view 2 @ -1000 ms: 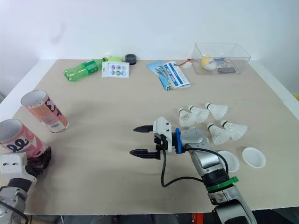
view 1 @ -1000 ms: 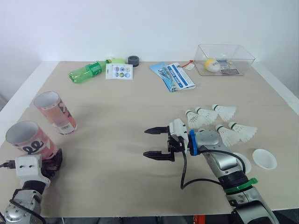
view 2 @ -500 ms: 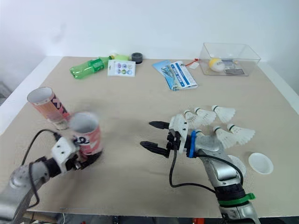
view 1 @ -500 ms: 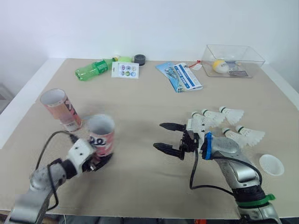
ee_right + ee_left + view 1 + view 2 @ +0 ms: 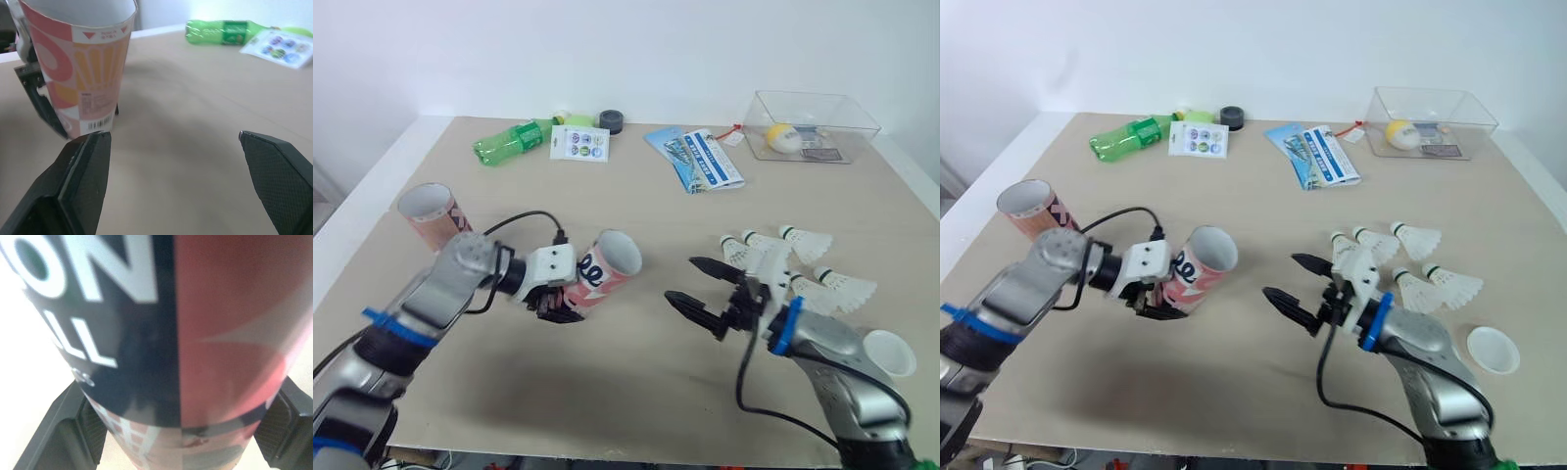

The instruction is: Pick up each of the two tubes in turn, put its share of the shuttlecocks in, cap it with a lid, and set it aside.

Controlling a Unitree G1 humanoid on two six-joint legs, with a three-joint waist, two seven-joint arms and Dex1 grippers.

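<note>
The left gripper point(image 5: 556, 307) clamps the tilted tube point(image 5: 604, 264), its open mouth facing the right gripper point(image 5: 683, 280), which is spread wide near that mouth. The shuttlecocks point(image 5: 791, 260) lie beyond; the second tube point(image 5: 430, 211) stands behind the held tube's base

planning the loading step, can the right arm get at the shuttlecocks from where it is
Probably yes. The right gripper is open and empty, and the shuttlecocks lie on bare table beside its wrist; it points away, so it must turn back.
</note>
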